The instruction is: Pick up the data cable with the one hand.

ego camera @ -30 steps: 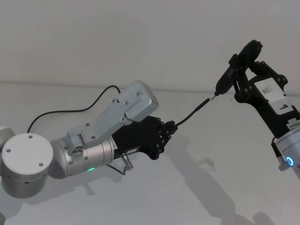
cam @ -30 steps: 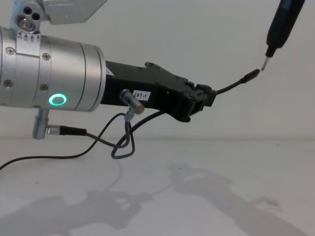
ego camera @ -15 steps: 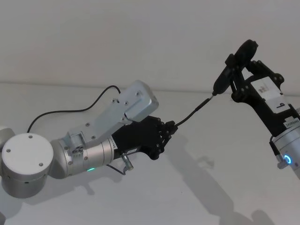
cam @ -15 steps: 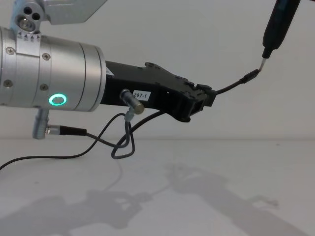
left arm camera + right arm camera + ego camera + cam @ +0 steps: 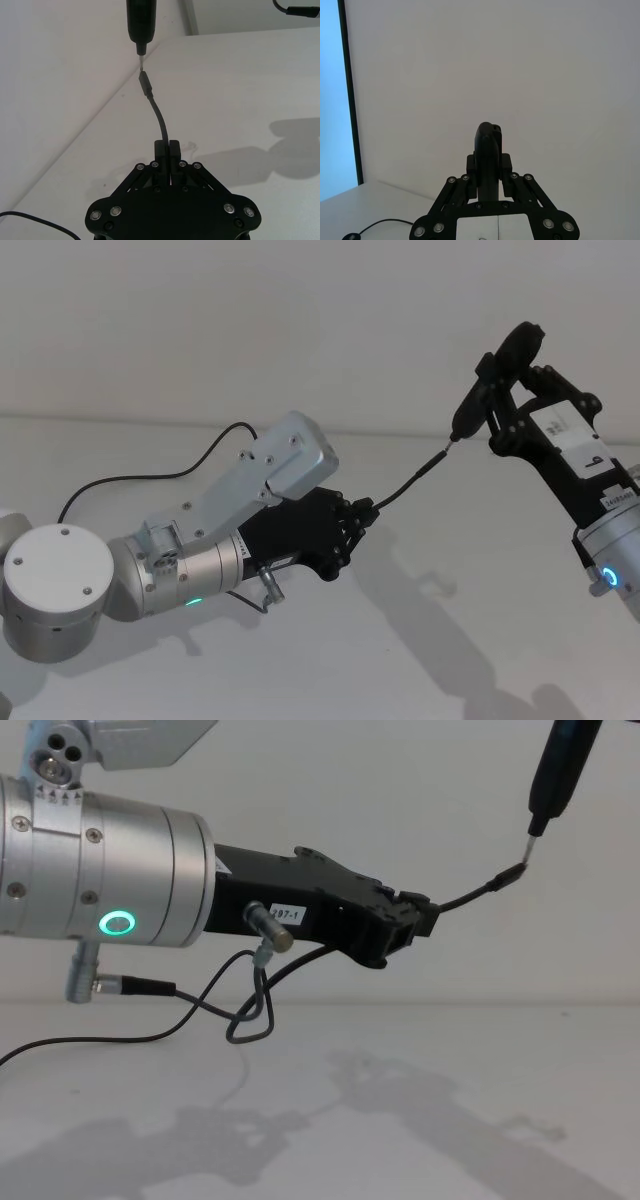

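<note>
My left gripper (image 5: pixel 365 510) is raised above the table and shut on the data cable (image 5: pixel 410 480), a thin black cord. The cord's short free end rises from between the fingertips (image 5: pixel 161 146) to a slim black plug (image 5: pixel 145 83). From the side, the left gripper (image 5: pixel 420 915) holds the cable (image 5: pixel 470 896) out to the right, with the plug (image 5: pixel 511 874) uppermost. My right gripper (image 5: pixel 500 405) is shut on a black pen-shaped tool (image 5: pixel 478 400). The tool's pale tip (image 5: pixel 527 845) sits right at the plug's end; I cannot tell whether they touch.
The cable's slack loops below the left wrist (image 5: pixel 250 1010) and trails off across the white table (image 5: pixel 420 640). A thin wire with a silver cylindrical plug (image 5: pixel 272 933) hangs at the left wrist. A pale wall stands behind.
My right gripper has shifted a little left with the tool, bringing its tip closer to the plug. The left gripper and cable have held still.
</note>
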Tool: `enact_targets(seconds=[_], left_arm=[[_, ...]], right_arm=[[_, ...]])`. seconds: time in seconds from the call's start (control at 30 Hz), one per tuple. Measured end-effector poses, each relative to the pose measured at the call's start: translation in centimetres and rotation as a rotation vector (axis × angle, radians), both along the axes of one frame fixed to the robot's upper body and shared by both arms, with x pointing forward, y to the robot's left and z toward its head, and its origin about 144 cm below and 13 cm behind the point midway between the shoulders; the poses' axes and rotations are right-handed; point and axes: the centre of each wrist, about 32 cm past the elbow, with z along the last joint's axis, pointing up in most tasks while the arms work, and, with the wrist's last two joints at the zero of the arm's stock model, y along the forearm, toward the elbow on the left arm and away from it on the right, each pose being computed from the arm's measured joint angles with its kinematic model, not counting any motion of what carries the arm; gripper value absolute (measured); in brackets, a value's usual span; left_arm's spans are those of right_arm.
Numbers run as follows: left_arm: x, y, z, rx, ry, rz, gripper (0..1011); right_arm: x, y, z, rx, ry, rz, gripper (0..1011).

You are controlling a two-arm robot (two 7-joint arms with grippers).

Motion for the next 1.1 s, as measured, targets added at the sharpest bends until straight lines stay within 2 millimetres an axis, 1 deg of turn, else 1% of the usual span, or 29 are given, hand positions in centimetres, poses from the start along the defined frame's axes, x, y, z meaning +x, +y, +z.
enact_targets(seconds=[1.1], left_arm=[[0.0, 0.0, 0.0, 0.0, 0.0, 0.0, 46]], right_arm=[[0.03, 0.18, 0.28, -0.013, -0.001, 0.007, 268]])
